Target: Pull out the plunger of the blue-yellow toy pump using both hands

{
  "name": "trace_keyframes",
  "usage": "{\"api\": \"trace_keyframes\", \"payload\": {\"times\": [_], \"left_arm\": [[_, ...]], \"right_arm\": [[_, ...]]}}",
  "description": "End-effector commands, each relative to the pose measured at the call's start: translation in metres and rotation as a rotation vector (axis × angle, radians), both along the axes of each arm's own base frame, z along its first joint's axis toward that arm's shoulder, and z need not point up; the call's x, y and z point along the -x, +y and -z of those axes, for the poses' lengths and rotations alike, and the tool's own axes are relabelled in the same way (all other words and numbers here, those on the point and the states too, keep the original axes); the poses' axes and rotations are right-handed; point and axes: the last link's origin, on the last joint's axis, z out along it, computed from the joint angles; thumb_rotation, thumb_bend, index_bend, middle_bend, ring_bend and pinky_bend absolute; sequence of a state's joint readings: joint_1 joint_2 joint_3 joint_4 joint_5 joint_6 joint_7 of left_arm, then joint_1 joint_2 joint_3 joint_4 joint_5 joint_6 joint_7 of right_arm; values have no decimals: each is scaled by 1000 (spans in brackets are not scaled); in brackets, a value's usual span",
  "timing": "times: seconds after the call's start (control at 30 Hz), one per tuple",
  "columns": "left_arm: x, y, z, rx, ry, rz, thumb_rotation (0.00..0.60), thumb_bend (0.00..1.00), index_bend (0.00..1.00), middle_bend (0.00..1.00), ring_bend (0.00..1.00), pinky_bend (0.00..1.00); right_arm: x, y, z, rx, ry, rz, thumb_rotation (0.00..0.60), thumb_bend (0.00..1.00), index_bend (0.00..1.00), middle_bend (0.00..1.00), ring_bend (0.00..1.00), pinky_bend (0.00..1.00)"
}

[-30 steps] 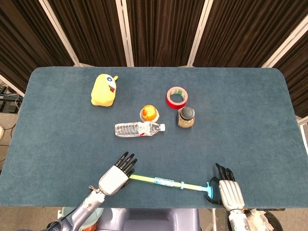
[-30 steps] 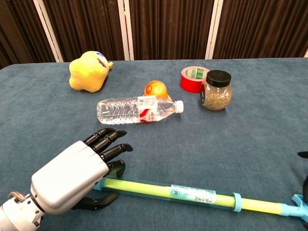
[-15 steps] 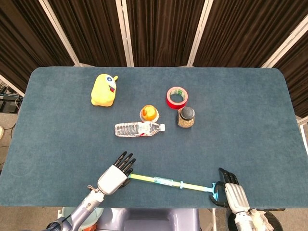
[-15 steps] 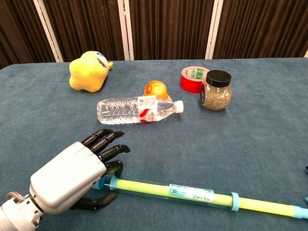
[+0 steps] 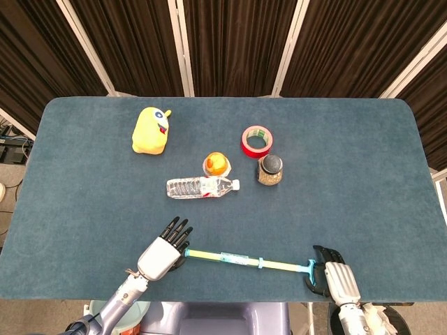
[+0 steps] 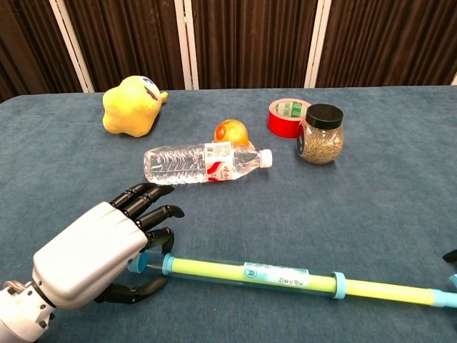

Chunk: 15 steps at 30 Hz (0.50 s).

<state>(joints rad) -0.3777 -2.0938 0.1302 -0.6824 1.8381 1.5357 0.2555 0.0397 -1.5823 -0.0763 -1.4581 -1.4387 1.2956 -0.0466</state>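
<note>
The blue-yellow toy pump [image 5: 237, 259] lies along the table's near edge, its clear barrel [image 6: 243, 271] with a yellow core pointing left. My left hand [image 5: 162, 252] grips the barrel's blue left end between its thumb and fingers [image 6: 146, 214]. A yellow plunger rod [image 6: 385, 291] runs right from the blue collar [image 6: 338, 284] to the blue handle [image 5: 309, 268]. My right hand [image 5: 335, 279] holds that handle at the table's near edge. In the chest view only a dark fingertip of it shows at the right border.
A water bottle [image 5: 201, 186] lies beyond the pump, with an orange ball toy [image 5: 217, 164] behind it. A red tape roll [image 5: 256, 141] and a seed jar [image 5: 270, 169] stand to the right. A yellow plush figure [image 5: 151, 130] sits far left.
The barrel has slid left with my left hand. My right hand has held the handle near the table's edge, and more of the yellow rod shows beyond the collar.
</note>
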Motion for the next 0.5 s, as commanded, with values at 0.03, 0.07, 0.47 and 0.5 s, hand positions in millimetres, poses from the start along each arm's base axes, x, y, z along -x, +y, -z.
{"api": "trace_keyframes", "payload": {"times": [0.03,0.07,0.47,0.5], "left_arm": [[0,1,-4,-8,-16,0,600,612,728,199,43,99],[-1,1,-5,-9,-21,-1,600,612,728,199,43,99],[-5,9,-22,-49,-66,5,600,615,728,199,43,98],[-5,9,-24,-53,-67,7,600,615,728,199,43,98]], "right_arm": [[-3,-4,-6,31,56,-17,600,382,828,316,256,267],[-4,-5,-8,36,70,-21,600,389,829,319,260,274],[-12,-20,-39,152,169,-44,600,433,834,335,296,304],[-12,-23,-43,163,176,-42,600,433,835,335,297,303]]}}
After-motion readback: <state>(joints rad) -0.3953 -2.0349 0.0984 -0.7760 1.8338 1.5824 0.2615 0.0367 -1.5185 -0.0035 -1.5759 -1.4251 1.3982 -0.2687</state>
